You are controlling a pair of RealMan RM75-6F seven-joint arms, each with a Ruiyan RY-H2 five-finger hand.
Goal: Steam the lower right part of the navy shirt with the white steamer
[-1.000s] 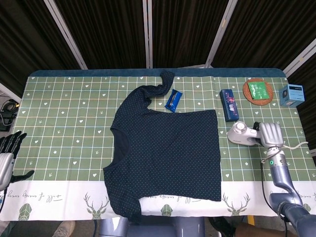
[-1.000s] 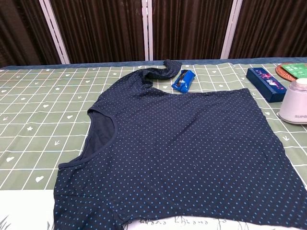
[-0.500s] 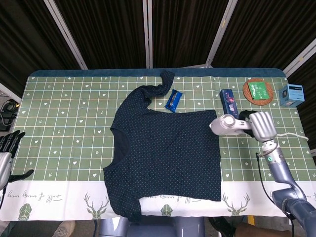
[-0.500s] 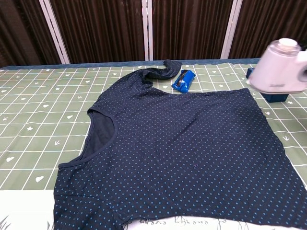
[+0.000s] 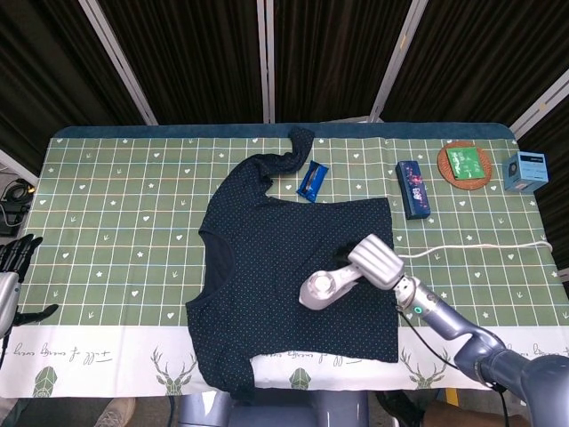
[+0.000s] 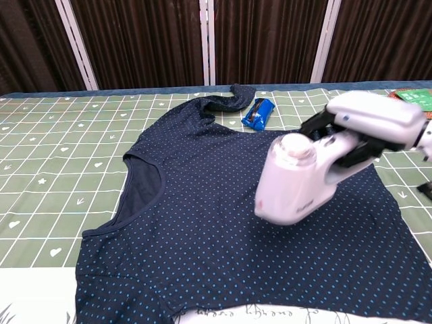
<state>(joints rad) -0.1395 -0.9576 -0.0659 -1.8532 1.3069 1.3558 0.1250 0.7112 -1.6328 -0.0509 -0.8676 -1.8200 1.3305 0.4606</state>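
Observation:
The navy dotted shirt (image 5: 293,267) (image 6: 202,223) lies flat in the middle of the table, its collar to the left. My right hand (image 5: 380,262) (image 6: 374,128) grips the handle of the white steamer (image 5: 324,288) (image 6: 297,179). The steamer's head hangs over the shirt's near right part; whether it touches the cloth I cannot tell. Its white cord (image 5: 480,248) trails off to the right table edge. My left hand (image 5: 12,267) rests off the table's left end, fingers apart, holding nothing.
A blue packet (image 5: 312,180) (image 6: 258,113) lies by the shirt's far sleeve. A dark blue box (image 5: 412,189), a round orange coaster with a green pack (image 5: 464,164) and a light blue box (image 5: 524,172) sit at the far right. The green checked tablecloth (image 5: 124,222) covers the table.
My right hand has carried the steamer from the shirt's right edge leftward and nearer, over the shirt's lower right part. The left hand has barely moved.

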